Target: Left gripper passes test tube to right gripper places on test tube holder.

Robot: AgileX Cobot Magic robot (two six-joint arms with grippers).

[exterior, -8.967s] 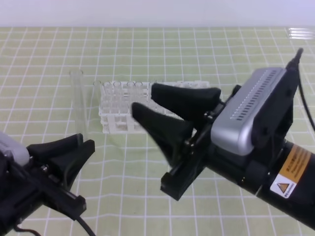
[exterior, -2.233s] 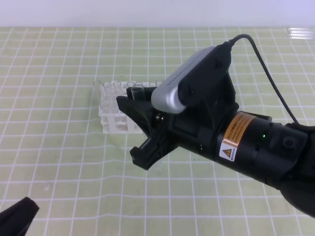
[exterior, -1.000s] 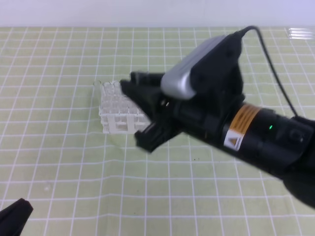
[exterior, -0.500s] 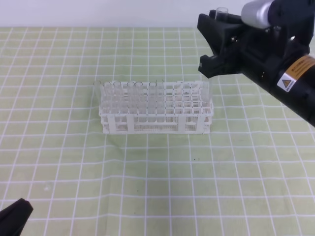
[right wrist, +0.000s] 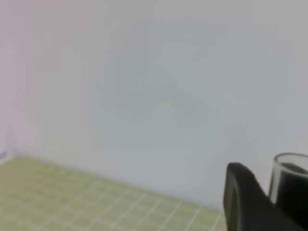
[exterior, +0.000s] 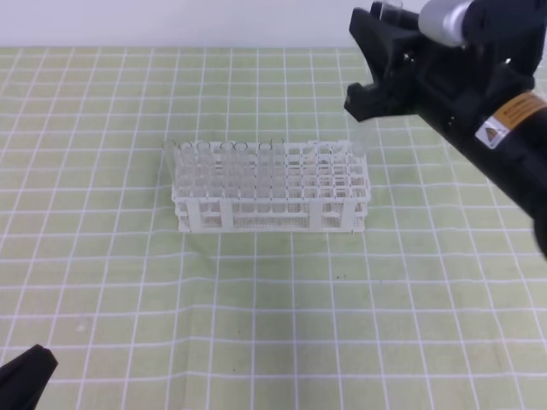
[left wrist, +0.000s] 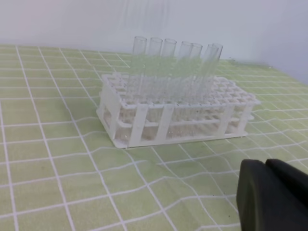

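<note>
The white test tube holder (exterior: 329, 215) stands mid-mat, with several clear tubes upright in its left half; the left wrist view shows the test tube holder (left wrist: 139, 126) from the side. My right gripper (exterior: 376, 53) hangs high above and behind its right end, shut on the test tube (exterior: 390, 8), whose open rim sticks up above the fingers. The right wrist view shows one black finger (right wrist: 243, 204) beside the test tube (right wrist: 288, 180) rim. My left gripper (exterior: 24, 378) is low at the front left corner, shut and empty, its fingers (left wrist: 272, 197) pressed together.
A green mat with a white grid (exterior: 256, 307) covers the table. A pale wall (exterior: 171, 21) runs along the back. Something clear and striped (exterior: 521, 57) lies at the far right edge of the mat.
The right gripper has swung up and to the right, from in front of the holder to the top right, carrying the tube. The holder is now uncovered. The left gripper has drawn back to the front left corner.
</note>
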